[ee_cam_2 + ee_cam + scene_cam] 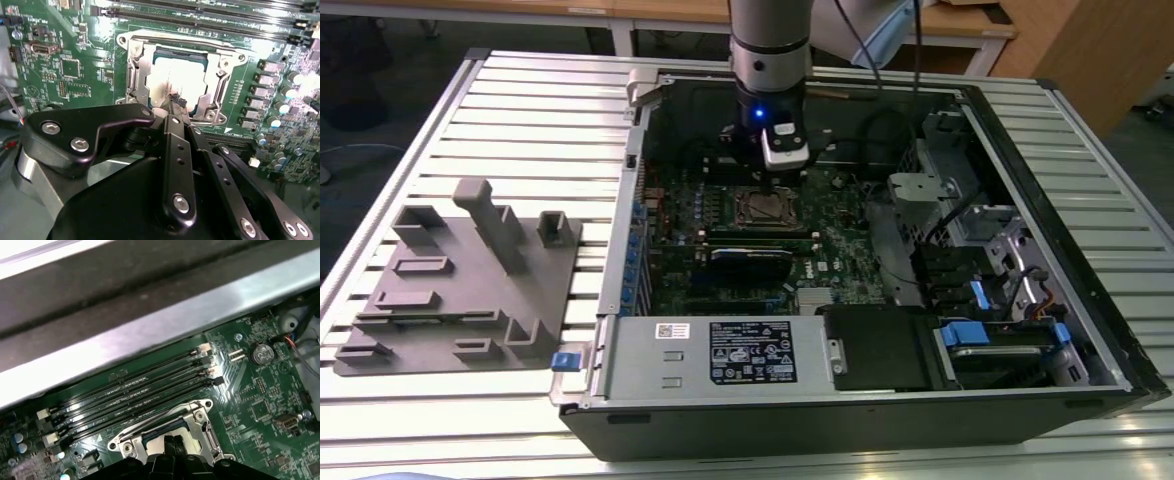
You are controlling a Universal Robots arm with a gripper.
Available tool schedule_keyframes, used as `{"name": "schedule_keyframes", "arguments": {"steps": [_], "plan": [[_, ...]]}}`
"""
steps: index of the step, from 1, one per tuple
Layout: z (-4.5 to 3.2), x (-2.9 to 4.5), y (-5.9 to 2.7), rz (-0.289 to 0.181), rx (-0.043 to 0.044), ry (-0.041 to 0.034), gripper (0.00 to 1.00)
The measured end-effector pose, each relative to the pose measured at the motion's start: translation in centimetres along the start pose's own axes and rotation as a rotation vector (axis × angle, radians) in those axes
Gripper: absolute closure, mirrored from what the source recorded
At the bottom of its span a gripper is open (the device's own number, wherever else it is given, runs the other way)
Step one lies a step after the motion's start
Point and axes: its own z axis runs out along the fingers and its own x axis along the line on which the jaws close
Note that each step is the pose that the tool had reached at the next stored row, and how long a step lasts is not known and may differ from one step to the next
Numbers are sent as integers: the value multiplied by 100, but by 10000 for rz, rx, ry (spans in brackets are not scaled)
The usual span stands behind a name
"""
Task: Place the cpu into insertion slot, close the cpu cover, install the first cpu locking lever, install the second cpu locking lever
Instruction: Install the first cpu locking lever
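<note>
Shiny metal on the cpu cover (136, 75); pale silver-grey metal atop the cpu (175, 80); glossy green motherboard (75, 65); matt black gripper (178, 101).

Green motherboard (75, 65); dull silver-grey cpu (175, 80) inside the shiny silver cpu cover (136, 75); black jaws; pale grey, striped desk (520, 110).

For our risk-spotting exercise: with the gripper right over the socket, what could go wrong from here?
1. The gripper sits low over the cpu; pushing off-centre might tilt or scratch it.
2. The cover frames the cpu closely; a slip could bend it.
3. Memory slots lie close by; a sideways move may knock them.
</note>
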Motion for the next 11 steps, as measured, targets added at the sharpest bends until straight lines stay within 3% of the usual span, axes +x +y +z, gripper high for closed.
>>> {"name": "schedule_keyframes", "arguments": {"steps": [5, 11], "plan": [[15, 1, 0, -601, -28, 15, 89], [29, 3, -1, -1295, 160, -15, 89]]}}
